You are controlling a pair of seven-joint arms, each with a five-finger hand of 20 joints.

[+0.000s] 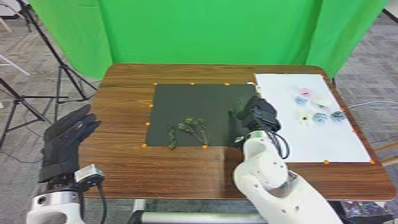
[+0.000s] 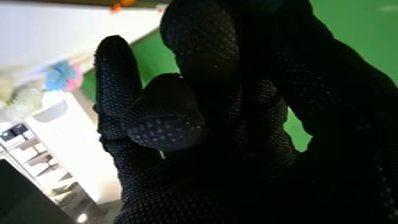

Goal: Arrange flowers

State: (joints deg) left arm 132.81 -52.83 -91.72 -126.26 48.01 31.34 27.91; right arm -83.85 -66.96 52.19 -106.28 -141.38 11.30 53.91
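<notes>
A green curtain (image 1: 200, 35) hung behind the brown counter (image 1: 120, 172), with grey floor (image 1: 22, 170) around it and a black stand (image 1: 60, 64) on the left. A black sheet (image 1: 195, 95) lay mid-counter, a white sheet (image 1: 324, 145) to its right, bits of orange tape (image 1: 205, 146) along their edges.

Green sprigs (image 1: 192, 123) lay on the near part of the black sheet, a slim leafy stem (image 1: 172, 137) just to their left. The flowers were on the white sheet in a loose group: a pink one (image 1: 306, 92), a pale one (image 1: 320, 101), a cream one (image 1: 305, 118) and some blue ones (image 1: 338, 115).

The left hand (image 1: 67, 134) hung at the counter's left edge, nearly closed. The right hand (image 1: 258, 114) was over the black sheet's right side, close to the white one. Some green (image 1: 238, 106) showed beside it; the hand was nearly closed, but whether it was gripping that, I could not tell.
</notes>
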